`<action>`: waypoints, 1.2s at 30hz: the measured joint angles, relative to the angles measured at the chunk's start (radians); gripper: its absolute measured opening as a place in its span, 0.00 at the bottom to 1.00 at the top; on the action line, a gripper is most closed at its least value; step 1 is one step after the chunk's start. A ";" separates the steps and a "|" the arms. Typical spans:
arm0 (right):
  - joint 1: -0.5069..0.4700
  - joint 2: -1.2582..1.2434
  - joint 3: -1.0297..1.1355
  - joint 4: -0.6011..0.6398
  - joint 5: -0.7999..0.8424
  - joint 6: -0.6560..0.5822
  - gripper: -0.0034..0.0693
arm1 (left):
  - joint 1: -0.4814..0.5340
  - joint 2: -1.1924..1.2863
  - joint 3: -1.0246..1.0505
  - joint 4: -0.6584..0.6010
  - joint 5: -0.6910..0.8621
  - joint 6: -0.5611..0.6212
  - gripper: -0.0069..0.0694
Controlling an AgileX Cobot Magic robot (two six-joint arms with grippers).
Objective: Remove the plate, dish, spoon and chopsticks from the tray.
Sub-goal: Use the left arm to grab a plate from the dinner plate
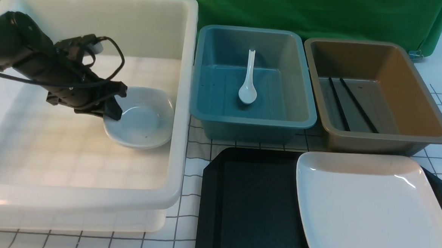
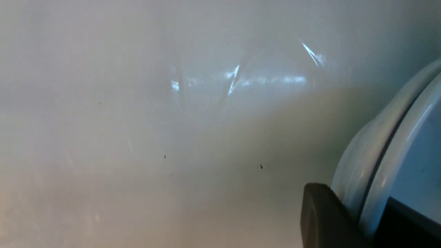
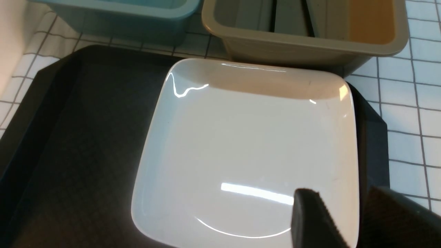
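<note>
Plate (image 1: 371,211): held on tray (image 1: 247,201), right half; its rim is framed by the spread right claw (image 3: 341,193). Left claw (image 1: 114,111) is pinched on dish (image 1: 145,120) rim, nearly shut.

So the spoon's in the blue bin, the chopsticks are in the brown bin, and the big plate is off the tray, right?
No, the plate lies on the tray, as the front view shows. The spoon is in the blue bin and the chopsticks in the brown bin.
</note>
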 joint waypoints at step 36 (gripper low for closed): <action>0.000 0.000 0.000 0.000 0.035 0.021 0.38 | -0.001 -0.096 0.007 0.556 -0.093 -0.363 0.12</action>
